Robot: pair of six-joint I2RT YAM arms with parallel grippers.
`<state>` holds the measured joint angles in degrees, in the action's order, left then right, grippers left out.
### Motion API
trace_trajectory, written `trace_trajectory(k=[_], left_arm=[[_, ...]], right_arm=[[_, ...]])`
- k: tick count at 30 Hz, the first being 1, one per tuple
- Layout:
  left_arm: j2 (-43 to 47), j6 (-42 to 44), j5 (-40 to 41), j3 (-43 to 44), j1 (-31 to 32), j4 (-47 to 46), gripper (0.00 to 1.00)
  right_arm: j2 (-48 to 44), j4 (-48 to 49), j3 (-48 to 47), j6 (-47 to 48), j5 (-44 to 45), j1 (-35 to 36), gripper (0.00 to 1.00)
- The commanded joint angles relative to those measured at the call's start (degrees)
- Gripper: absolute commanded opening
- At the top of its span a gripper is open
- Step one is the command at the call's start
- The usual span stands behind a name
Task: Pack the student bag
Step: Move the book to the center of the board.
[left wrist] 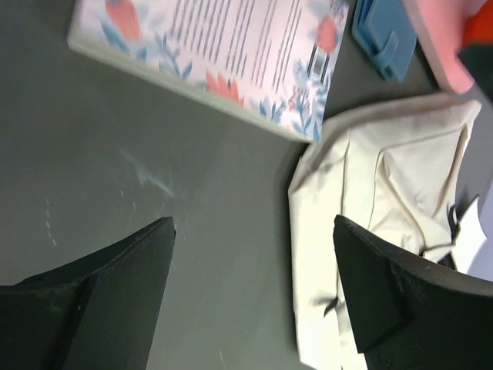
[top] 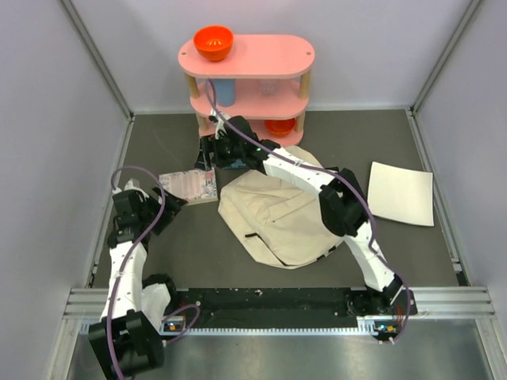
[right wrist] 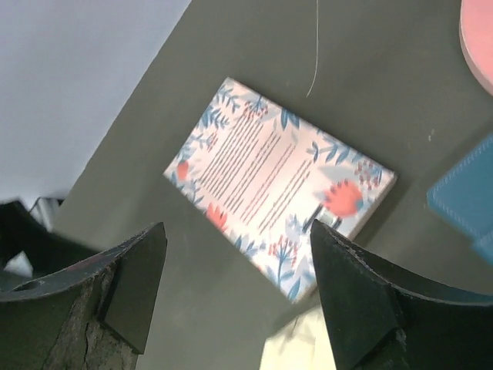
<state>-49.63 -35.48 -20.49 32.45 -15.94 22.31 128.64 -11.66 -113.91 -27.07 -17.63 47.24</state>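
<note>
Our left fingers [left wrist: 100, 308] and right fingers [right wrist: 370, 308] spread wide, holding and touching nothing; we cannot read the small print on the floral book [right wrist: 277, 196].

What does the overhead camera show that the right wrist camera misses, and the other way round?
Only overhead: the orange bowl on the pink shelf, the white sheet, the whole student bag. Only the right wrist: the right gripper, open, seen up close, and the lines of print on the floral book. Both: that book lying flat on the dark table.
</note>
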Motion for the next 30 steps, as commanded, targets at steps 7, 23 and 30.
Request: trace_trajectory(k=[7, 23, 30], left_arm=[[6.0, -6.8, -5.9, -7.8, 0.7, -5.1, 0.88], [3.9, -9.6, -7.9, -11.0, 0.7, -11.0, 0.88], [2.8, -10.0, -9.2, -8.8, 0.7, -11.4, 0.88]], right_arm=[[18.5, -1.4, -19.2, 9.1, 8.8, 1.3, 0.78], [25.9, 0.4, -28.2, 12.3, 5.0, 0.2, 0.99], [29.4, -0.3, -30.4, 0.3, 0.2, -2.2, 0.99]])
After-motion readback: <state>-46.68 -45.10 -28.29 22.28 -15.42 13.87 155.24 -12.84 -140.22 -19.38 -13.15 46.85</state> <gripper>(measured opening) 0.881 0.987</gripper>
